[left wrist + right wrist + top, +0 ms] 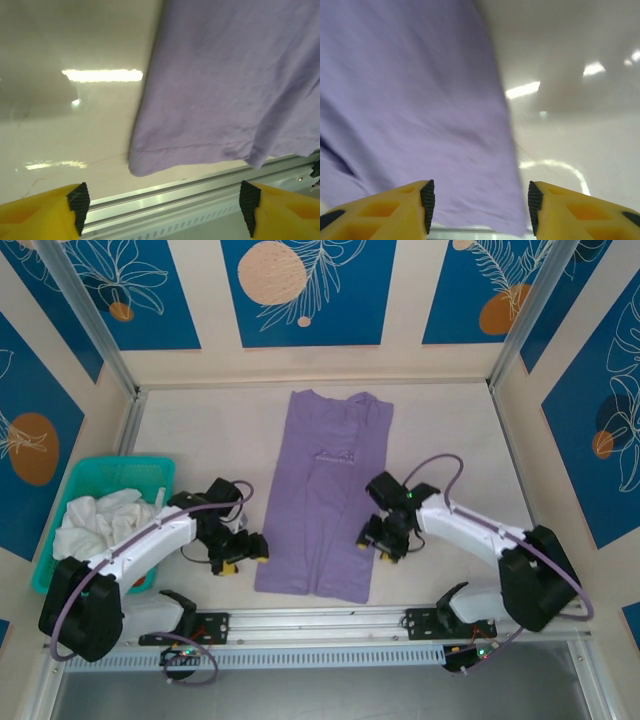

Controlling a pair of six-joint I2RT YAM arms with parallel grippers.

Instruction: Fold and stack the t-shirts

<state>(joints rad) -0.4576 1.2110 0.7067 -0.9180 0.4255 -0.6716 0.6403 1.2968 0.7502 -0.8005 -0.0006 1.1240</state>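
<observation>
Two arms crowd table (210,435) sides. Teal basket (118,462) at left edge holds crumpled white shirts (95,522); metal rail (320,621) runs along near edge. Purple shirt (325,490) lies flat mid-table as a long narrow strip, collar far, hem near rail, small white lettering on chest. Left gripper (164,210) near hem's left corner, fingers wide apart, empty. Right gripper (481,207) over shirt's right edge, fingers spread, empty.
</observation>
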